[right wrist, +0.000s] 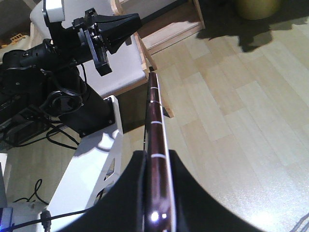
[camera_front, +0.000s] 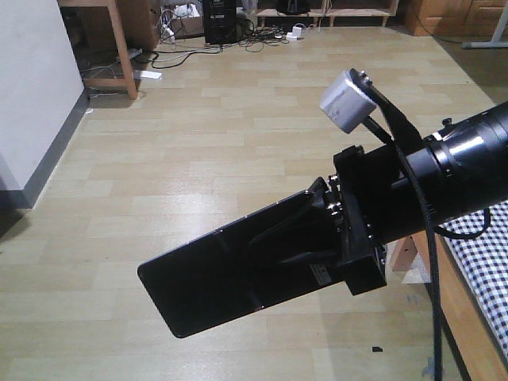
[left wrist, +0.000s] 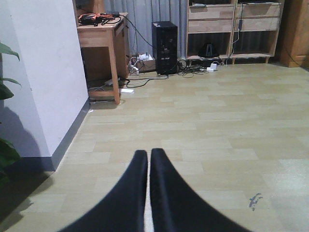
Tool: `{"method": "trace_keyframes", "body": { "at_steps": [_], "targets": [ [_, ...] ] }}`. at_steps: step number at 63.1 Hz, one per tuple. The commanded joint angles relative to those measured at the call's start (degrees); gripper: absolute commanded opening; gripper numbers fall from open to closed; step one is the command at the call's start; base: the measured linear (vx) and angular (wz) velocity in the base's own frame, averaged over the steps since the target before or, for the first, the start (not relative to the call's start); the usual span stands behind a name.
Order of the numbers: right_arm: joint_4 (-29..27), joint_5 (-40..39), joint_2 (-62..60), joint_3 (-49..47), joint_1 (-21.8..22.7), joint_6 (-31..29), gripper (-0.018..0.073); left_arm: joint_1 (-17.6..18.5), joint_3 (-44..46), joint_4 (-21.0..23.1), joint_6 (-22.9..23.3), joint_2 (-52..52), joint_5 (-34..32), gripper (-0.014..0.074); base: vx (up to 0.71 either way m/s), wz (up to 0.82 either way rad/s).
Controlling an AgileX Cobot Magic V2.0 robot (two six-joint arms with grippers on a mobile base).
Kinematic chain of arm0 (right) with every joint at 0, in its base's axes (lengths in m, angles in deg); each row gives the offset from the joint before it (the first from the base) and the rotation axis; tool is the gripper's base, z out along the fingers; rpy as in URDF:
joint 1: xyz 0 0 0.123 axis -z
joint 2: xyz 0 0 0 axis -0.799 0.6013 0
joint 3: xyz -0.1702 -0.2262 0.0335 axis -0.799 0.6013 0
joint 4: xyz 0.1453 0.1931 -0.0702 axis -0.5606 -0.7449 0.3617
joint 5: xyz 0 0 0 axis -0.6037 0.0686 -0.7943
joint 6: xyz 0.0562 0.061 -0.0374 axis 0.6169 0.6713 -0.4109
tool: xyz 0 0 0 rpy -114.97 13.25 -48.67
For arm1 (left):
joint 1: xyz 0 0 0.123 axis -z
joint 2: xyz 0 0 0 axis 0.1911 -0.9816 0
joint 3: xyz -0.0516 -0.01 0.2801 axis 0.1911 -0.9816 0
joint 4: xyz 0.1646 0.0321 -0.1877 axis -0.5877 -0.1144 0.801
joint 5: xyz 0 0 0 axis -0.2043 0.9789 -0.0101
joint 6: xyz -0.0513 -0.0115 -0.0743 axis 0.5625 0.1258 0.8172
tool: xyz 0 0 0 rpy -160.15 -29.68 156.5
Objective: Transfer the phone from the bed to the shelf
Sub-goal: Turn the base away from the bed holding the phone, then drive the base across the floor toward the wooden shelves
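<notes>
The phone [camera_front: 214, 278], a wide glossy black slab with a seam and a small white sticker, hangs in the air above the wooden floor. My right gripper [camera_front: 295, 238] is shut on its near end. In the right wrist view the phone [right wrist: 154, 111] shows edge-on, pinkish rim up, pinched between the fingers [right wrist: 130, 183] of the right gripper [right wrist: 157, 155]. A corner of the bed [camera_front: 486, 266], with its checked sheet and wooden frame, lies below the right arm. My left gripper [left wrist: 148, 154] is shut on nothing and points across the floor toward the pale wooden shelf unit [left wrist: 234, 30] at the far wall.
A wooden desk [left wrist: 104, 34] stands by the white wall corner [left wrist: 43, 72]. A black computer tower [left wrist: 164, 46] and loose cables [left wrist: 193, 70] sit near the shelf unit. Plant leaves [left wrist: 6, 154] are at the left. The robot's white base [right wrist: 91, 164] is beside the right arm.
</notes>
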Motion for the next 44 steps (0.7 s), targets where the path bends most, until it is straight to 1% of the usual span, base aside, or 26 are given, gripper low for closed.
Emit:
{"method": "trace_keyframes", "body": {
  "at_steps": [1, 44],
  "targets": [
    [-4.32, 3.34, -1.79, -1.51, -0.08, -0.32, -0.0002, -0.02, -0.41, 0.53, 0.0, 0.48, -3.99, 0.0001, 0.13, 0.04],
    [-4.32, 3.34, -1.79, -1.51, -0.08, -0.32, -0.0002, -0.02, -0.41, 0.53, 0.0, 0.48, -3.99, 0.0001, 0.16, -0.01]
  ]
}}
